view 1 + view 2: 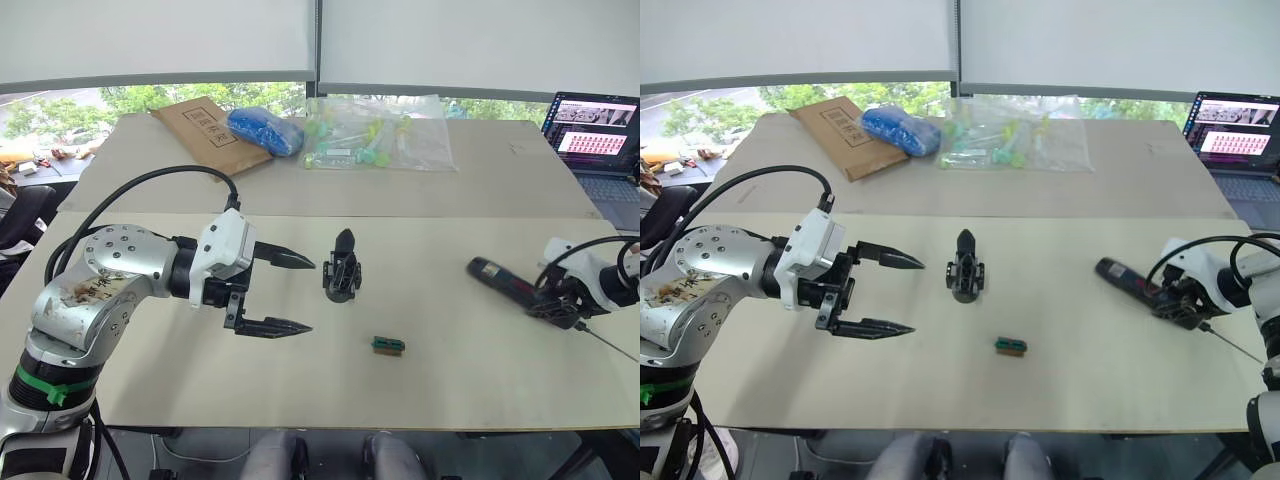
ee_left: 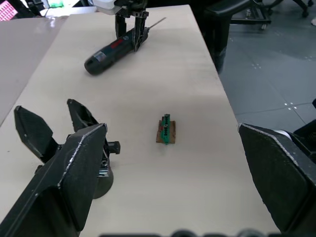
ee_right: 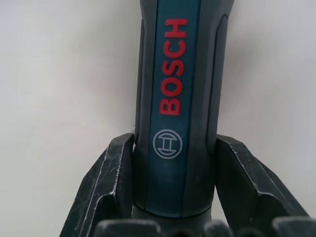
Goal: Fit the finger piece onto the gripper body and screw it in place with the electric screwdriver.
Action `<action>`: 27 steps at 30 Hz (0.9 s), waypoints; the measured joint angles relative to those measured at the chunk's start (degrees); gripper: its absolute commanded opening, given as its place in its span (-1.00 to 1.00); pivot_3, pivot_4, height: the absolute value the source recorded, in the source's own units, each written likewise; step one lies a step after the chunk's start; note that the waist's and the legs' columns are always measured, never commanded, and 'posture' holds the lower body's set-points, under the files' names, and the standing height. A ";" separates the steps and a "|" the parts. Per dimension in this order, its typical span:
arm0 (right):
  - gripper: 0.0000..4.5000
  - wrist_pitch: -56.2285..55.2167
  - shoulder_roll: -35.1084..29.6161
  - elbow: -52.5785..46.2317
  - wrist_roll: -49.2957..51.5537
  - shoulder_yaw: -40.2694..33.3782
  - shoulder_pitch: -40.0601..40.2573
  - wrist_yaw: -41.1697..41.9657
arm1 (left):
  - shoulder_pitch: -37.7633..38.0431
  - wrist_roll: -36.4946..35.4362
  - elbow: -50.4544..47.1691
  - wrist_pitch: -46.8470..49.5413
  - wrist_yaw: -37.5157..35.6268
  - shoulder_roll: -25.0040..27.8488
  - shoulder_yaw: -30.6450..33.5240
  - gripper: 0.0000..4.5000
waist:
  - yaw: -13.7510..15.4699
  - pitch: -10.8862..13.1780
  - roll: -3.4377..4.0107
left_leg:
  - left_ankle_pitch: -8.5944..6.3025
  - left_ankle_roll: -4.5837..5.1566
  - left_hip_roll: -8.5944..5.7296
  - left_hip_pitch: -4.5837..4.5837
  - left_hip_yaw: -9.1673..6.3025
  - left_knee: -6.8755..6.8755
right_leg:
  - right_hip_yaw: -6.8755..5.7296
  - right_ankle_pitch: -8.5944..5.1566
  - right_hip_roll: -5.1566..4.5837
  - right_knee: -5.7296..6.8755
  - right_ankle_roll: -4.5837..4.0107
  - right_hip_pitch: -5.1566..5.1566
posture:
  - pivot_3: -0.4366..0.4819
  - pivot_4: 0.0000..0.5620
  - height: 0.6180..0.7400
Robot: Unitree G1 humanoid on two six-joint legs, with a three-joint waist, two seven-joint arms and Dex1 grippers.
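Lying flat on the pale bench (image 1: 300,400) at the robot's right, the long black pen-shaped electric screwdriver (image 1: 503,279) with red lettering on its side is clamped near its bit end between the jaws of the right gripper (image 1: 556,303); in the right wrist view both black fingers (image 3: 111,187) are seen pressed against its barrel. The thin metal bit points out past the gripper toward the bench's right edge. The left gripper (image 1: 290,294) is held well above the bench with its jaws spread wide, nothing between them. Near the bench's middle, a little beyond those fingertips, the small black gripper body (image 1: 342,269) stands with a pointed finger sticking up. A small green-and-brown block (image 1: 388,345) lies nearer the front edge. A separate finger piece cannot be made out.
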 measured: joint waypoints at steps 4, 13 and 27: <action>-0.14 -5.21 -0.47 -2.85 0.44 -0.06 2.73 1.55 | 0.42 1.99 0.18 -2.47 -0.95 0.15 -2.08 1.00 | 0.27 0.02 0.03 | 0.00 0.00 -0.01 0.00 0.02 0.08 | 0.00 0.00 -0.01 0.01 0.00 0.05 | -0.05 -0.47 1.00; 0.99 -2.32 -1.88 -5.16 -5.54 1.70 0.45 4.18 | 1.37 3.21 0.33 -4.88 -2.64 0.17 -4.07 1.00 | 0.28 0.03 0.04 | 0.00 0.00 0.01 0.01 0.05 0.09 | 0.03 0.00 0.01 0.03 0.00 0.02 | -0.05 -0.47 1.00; 0.62 5.29 0.93 -5.58 -11.92 4.90 -1.04 2.46 | 2.72 4.63 0.28 -6.62 -2.56 0.16 -4.75 1.00 | 0.48 0.01 0.02 | 0.00 0.00 0.01 0.01 0.04 0.10 | 0.00 0.00 0.02 0.05 0.00 0.04 | -0.05 -0.47 1.00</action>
